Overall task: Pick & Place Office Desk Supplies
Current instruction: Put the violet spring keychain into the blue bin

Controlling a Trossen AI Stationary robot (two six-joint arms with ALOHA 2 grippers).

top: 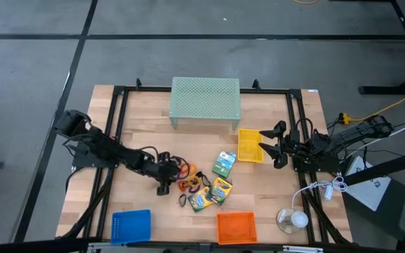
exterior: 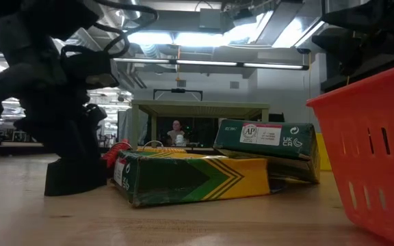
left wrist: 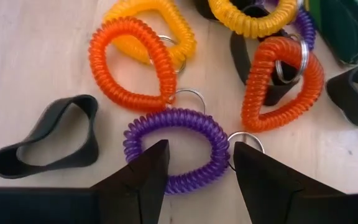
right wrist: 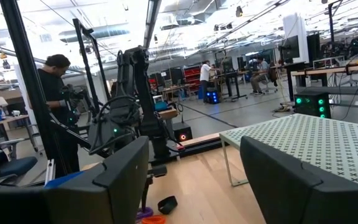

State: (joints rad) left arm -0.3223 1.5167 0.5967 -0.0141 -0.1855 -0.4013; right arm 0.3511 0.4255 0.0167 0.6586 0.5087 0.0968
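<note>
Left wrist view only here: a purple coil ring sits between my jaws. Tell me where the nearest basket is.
Observer: The blue basket is closest to the left gripper. It sits at the table's front edge on the left arm's side.
Operator: List the other baskets.
Observer: An orange basket stands along that same front edge, further right. A yellow basket lies beyond the crayon boxes.
Operator: Report the right arm.
Observer: The right gripper hangs beside the yellow basket with its jaws open and empty.
</note>
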